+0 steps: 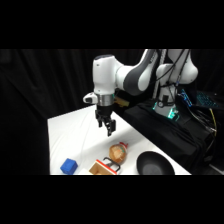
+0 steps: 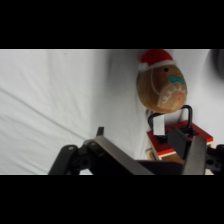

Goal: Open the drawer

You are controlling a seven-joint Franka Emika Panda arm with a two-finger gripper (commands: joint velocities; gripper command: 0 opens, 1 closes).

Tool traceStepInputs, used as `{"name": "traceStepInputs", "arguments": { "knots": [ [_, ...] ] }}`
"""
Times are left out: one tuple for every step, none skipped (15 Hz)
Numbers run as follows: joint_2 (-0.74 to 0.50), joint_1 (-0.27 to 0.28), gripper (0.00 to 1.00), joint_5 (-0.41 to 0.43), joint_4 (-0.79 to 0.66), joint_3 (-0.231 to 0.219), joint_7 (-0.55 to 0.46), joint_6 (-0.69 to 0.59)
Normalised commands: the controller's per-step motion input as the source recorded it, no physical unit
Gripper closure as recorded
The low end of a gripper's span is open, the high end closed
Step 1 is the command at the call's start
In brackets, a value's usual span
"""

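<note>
White table [image 1: 70, 130], gripper [image 1: 108, 129] hovering with fingers apart (holding nothing), drawer [image 1: 104, 167] below, contents hidden.

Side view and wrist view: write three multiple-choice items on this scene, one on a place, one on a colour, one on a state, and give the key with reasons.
1. Where does the blue cube lie relative to the drawer in the side view?
A. To its left
B. On top of it
C. To its right

2. What colour is the loop handle on the drawer?
A. Yellow
B. Black
C. White

3. What is the gripper doing?
A. Gripping the handle
B. Hanging above the table, touching nothing
C. Holding the cube

Key: 1 A, the cube sits left of the drawer at the table's near edge. 2 B, the wrist view shows a thin black loop. 3 B, the side view shows clear space below the fingers.
</note>
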Motion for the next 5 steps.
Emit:
{"name": "traceStepInputs", "arguments": {
  "knots": [
    [-0.4,0.024,0.0,0.036,-0.11,-0.025,-0.1,-0.37],
    [-0.37,0.039,0.0,0.02,-0.1,-0.029,-0.07,-0.34],
    [-0.34,0.045,0.0,0.036,-0.09,-0.024,-0.08,-0.32],
    [-0.32,0.054,0.0,0.035,-0.08,-0.024,-0.05,-0.29],
    [-0.29,0.059,0.0,0.032,-0.06,-0.023,-0.04,-0.27]
  ]
}}
